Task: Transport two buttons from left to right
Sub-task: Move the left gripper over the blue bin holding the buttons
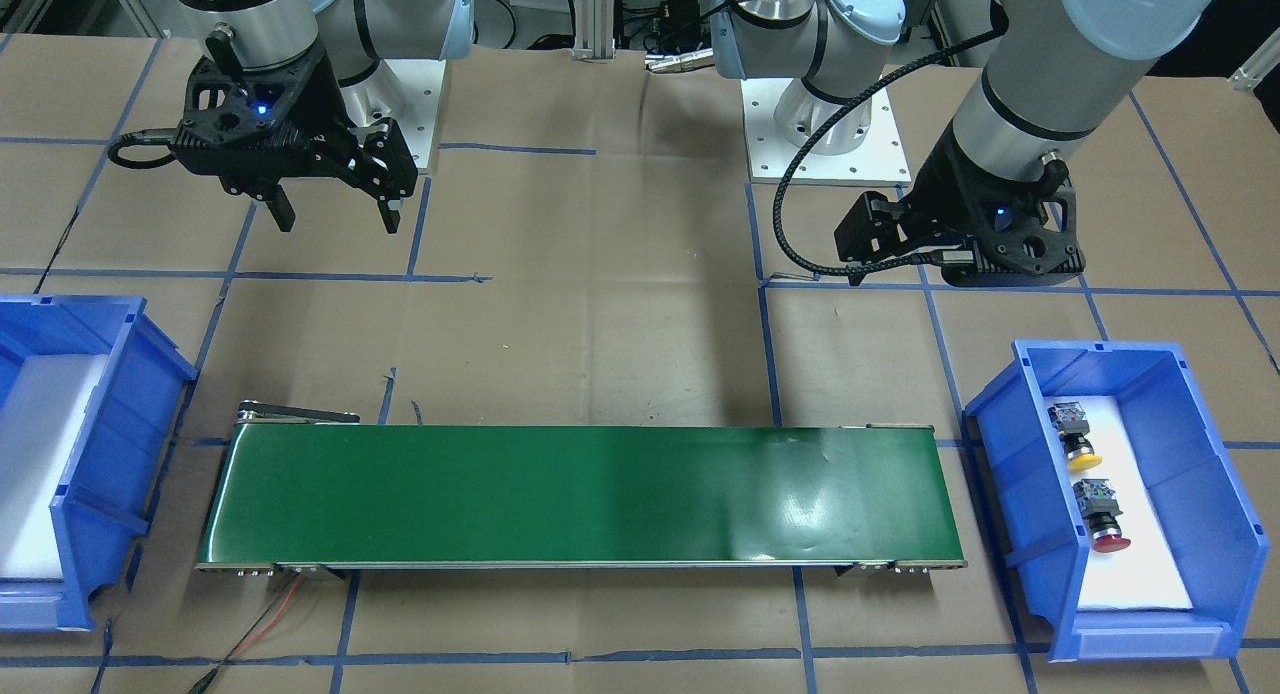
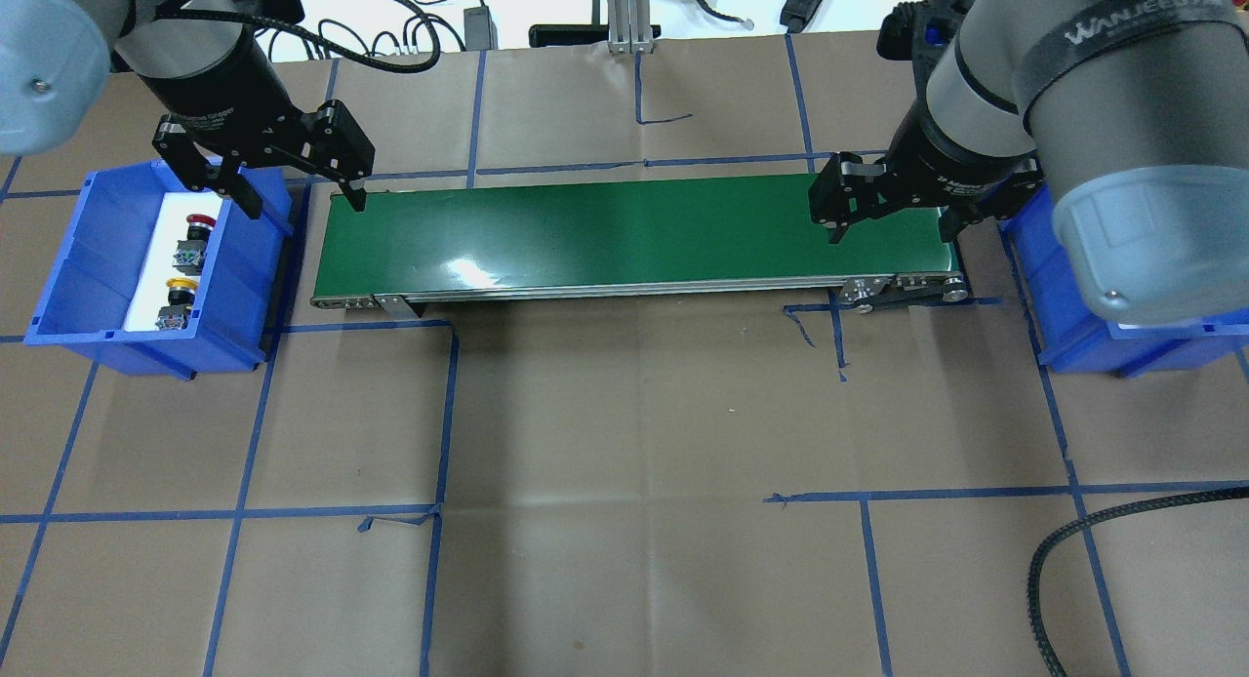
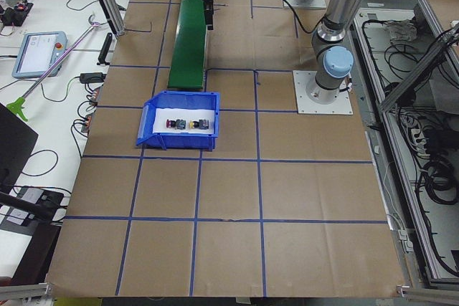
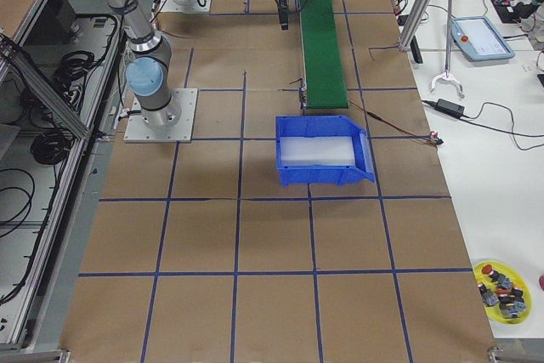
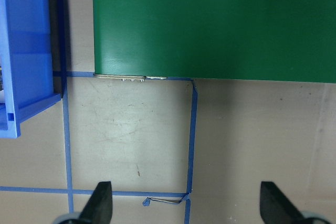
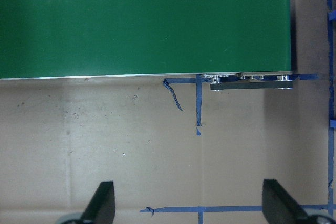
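Brown cardboard (image 2: 634, 414) gridded with blue tape (image 2: 447, 414) covers the table, and a green conveyor belt (image 2: 624, 233) lies across it. The yellow button (image 2: 179, 289) and red button (image 2: 199, 223) lie on white padding (image 2: 156, 267) in the blue bin (image 2: 83, 267) at the robot's left. The left gripper (image 2: 302, 201) and right gripper (image 2: 893, 231) hang near the belt's ends, fingers spread wide, holding nothing.

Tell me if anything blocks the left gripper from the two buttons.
Nothing visible. The left gripper hangs open above the table near the blue bin; the yellow button and red button lie uncovered inside.
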Robot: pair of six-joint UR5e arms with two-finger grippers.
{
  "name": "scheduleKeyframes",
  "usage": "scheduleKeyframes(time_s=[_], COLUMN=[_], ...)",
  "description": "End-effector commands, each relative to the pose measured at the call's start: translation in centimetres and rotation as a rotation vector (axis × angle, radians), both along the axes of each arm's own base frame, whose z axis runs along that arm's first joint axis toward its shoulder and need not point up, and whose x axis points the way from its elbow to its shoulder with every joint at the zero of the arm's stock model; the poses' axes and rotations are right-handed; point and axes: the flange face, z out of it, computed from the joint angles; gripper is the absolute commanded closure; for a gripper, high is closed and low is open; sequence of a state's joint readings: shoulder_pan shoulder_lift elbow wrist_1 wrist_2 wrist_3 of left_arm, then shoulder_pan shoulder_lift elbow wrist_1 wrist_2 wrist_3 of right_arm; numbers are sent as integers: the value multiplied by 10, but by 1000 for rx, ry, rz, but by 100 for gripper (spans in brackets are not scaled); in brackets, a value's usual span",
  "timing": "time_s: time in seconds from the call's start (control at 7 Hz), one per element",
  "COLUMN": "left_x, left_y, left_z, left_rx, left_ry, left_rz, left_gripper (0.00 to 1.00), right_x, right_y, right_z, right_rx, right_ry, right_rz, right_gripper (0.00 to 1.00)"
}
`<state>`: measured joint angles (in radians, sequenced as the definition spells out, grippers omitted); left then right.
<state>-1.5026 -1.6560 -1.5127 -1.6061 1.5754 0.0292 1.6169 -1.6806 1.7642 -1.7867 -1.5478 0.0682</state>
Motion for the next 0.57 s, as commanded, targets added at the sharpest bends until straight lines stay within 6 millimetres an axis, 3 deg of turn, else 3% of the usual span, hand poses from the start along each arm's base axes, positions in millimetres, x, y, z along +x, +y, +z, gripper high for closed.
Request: scheduleKeyframes(time_s=[0.0, 0.43], left_x=[0, 1], left_y=[0, 0], left_z=[0, 0], left_rx=[1, 1], left_ry=[-1, -1], left_rz=[-1, 1], left_gripper=[0, 0], right_x=[0, 0], right_y=[1, 1], right_z=[0, -1], right_rx=[5, 14], right_ry=[0, 1], right_rz=[1, 1], right_gripper=[0, 0])
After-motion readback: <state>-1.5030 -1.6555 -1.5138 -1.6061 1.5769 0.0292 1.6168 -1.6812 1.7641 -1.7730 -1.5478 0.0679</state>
